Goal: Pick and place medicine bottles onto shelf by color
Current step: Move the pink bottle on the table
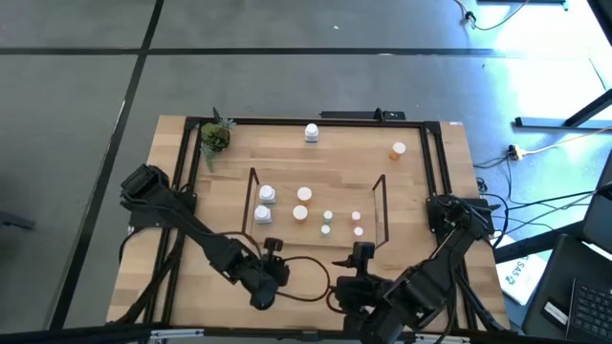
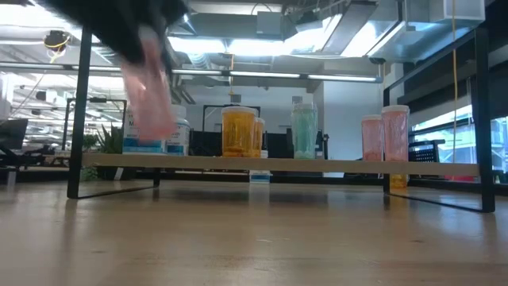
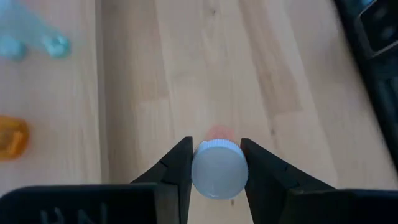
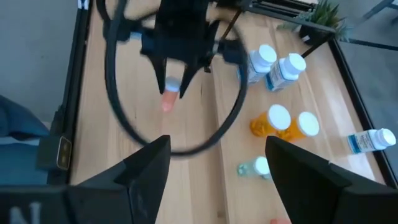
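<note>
**Carrying the pink bottle to its place on the shelf**

A grey floor with dark seams surrounds the light wood worktop (image 1: 316, 158), which is edged by a black frame. On it stands the shelf (image 1: 316, 239) — a low black wire rack with a wooden surface, set in the middle of the worktop. The bottles on it already run by colour: two white bottles (image 1: 266, 195), then two orange bottles (image 1: 303, 196), two teal bottles (image 1: 327, 217) and two pink bottles (image 1: 357, 218) nearest the right end. A white bottle (image 1: 312, 133) and an orange bottle (image 1: 398, 149) stand apart near the far edge, beside a small plant (image 1: 215, 138) in the far left corner.

The left tool (image 1: 273, 250) hangs just in front of the shelf's near edge, pinching a small pink bottle (image 3: 219, 168) by its white cap, body hanging down — the low view shows it lifted clear of the wood. The right tool (image 1: 361, 258) waits close by with its fingers spread and nothing between them.

To do this well, I judge the carried bottle should travel along to the pink group, high enough to clear the wire end frame and the bottle caps. It should come down upright in a free spot beside the pink pair, and the fingers should part only once its base sits flat. The right arm is close, so the path wants care.
</note>
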Controlling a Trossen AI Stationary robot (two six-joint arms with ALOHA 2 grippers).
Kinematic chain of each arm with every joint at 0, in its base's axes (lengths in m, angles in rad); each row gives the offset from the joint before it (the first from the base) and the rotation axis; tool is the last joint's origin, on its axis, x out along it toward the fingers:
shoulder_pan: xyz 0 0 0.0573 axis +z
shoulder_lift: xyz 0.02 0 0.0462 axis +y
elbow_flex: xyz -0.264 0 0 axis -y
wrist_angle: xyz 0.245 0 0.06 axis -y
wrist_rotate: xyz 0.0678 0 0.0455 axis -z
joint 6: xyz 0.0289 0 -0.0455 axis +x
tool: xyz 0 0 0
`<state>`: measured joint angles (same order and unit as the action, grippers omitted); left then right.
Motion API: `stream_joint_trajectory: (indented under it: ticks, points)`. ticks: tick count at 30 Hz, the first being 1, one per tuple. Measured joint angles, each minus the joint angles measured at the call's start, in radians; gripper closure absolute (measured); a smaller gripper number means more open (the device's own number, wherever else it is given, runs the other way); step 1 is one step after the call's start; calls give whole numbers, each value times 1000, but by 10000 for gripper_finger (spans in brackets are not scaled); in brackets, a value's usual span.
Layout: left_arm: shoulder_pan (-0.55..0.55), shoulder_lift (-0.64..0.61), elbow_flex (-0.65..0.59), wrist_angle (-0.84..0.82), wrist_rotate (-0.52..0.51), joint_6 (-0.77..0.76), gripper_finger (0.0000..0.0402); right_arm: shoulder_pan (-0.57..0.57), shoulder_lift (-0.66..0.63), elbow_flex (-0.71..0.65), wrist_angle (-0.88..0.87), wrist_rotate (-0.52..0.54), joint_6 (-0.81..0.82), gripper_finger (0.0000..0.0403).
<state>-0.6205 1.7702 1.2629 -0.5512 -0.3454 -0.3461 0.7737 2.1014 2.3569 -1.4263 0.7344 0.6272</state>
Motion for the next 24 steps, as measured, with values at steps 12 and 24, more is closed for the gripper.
stream_joint_trajectory:
  ticks: [12,24]
  points:
    - [6,91,0,2,73,-9,299,-1,0,0,37,-2,-3,139]
    - [7,91,0,-23,106,-35,299,-2,0,0,39,-11,-7,139]
